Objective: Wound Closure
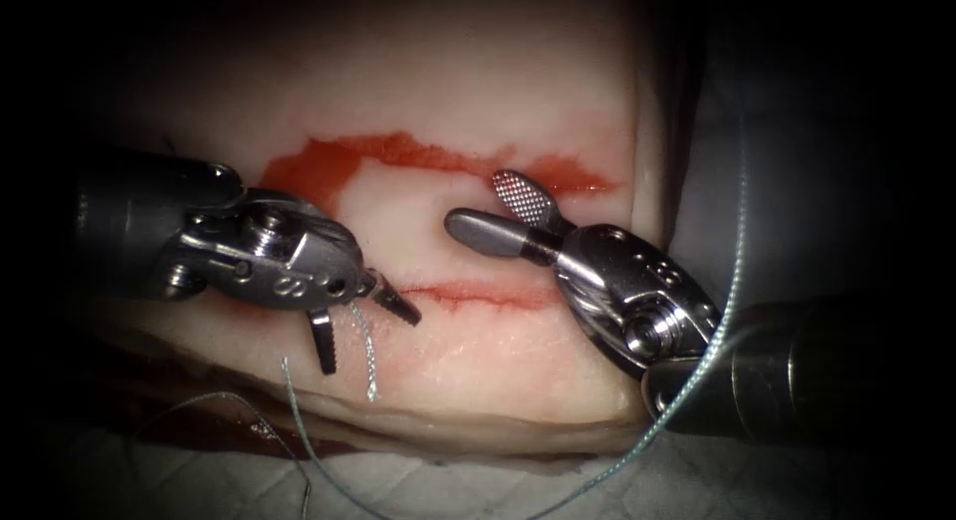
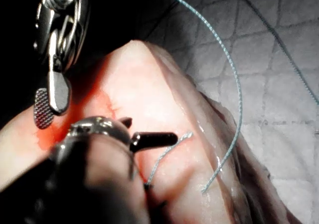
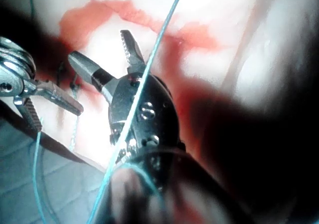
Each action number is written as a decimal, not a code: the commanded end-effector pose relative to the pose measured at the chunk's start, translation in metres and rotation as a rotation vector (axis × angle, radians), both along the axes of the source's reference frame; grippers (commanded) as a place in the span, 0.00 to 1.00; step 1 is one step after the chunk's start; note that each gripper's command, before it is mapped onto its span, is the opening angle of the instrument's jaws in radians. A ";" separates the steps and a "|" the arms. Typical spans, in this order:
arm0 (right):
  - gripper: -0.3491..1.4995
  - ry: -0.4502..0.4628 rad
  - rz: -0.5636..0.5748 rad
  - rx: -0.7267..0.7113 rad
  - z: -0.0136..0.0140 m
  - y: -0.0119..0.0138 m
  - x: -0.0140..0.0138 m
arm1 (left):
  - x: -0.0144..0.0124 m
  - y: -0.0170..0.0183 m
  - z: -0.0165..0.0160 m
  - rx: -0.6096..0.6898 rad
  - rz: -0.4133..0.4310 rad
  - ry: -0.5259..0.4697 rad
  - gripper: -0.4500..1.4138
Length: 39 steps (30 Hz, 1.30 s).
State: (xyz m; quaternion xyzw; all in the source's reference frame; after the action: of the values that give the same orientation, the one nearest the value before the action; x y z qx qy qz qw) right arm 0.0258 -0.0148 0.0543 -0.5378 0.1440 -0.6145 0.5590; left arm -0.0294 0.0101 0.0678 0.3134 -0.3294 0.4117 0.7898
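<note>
From the endoscope view I see the tissue [image 1: 418,161] lying pale under the light, with the cut [image 1: 478,293] running as a thin red line between my two tools and a wider smear of red fluid [image 1: 398,153] above it. My left tool [image 1: 363,326] sits at the cut's left end with its jaws spread wide and nothing between them — one jaw points right along the cut, the other hangs downward. A short cut end of thread [image 1: 365,353] stands out of the tissue just beside the lower jaw. My right tool [image 1: 496,203] is above the cut's right part, jaws also spread wide, empty. The long thread [image 1: 732,281] drapes down over the right tool's shaft and curls off onto the cloth [image 1: 448,480] below the tissue. I cannot make out the needle here.

In the left wrist view, my left tool [image 2: 144,134] is dark and close, one jaw lying across the tissue [image 2: 164,99], open and holding nothing. The short thread end [image 2: 167,154] lies just past that jaw's tip. The right tool [image 2: 50,102] hangs over the red fluid [image 2: 75,114], its jaws parted. The thread [image 2: 234,84] arcs over the quilted cloth [image 2: 279,59] and ends on the tissue's edge.

In the right wrist view, my right tool [image 3: 107,55] shows both jaws splayed wide over the tissue [image 3: 219,10], gripping nothing — the thread [image 3: 149,59] merely crosses in front of its wrist. The left tool [image 3: 50,104] is open beside it, the red fluid [image 3: 99,12] behind.
</note>
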 end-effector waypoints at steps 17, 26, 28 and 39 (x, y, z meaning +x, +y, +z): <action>0.92 0.005 0.003 0.006 -0.0003 -0.0004 0.0010 | -0.0001 -0.0010 0.0045 -0.099 0.141 -0.118 0.07; 0.92 0.005 0.003 0.006 -0.0004 -0.0005 0.0011 | 0.0006 -0.0011 0.0045 -0.121 0.082 -0.048 0.00; 0.92 0.005 0.004 0.006 -0.0004 -0.0005 0.0012 | 0.0005 -0.0001 0.0039 -0.122 0.047 -0.044 0.00; 0.89 0.000 0.005 0.000 -0.0002 -0.0005 0.0016 | 0.0019 0.0077 0.0049 -0.007 -0.325 -0.033 0.01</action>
State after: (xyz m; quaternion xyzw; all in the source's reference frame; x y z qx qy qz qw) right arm 0.0266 -0.0152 0.0537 -0.5367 0.1421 -0.6135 0.5616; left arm -0.0267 0.0176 0.0727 0.2649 -0.3853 0.2502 0.8478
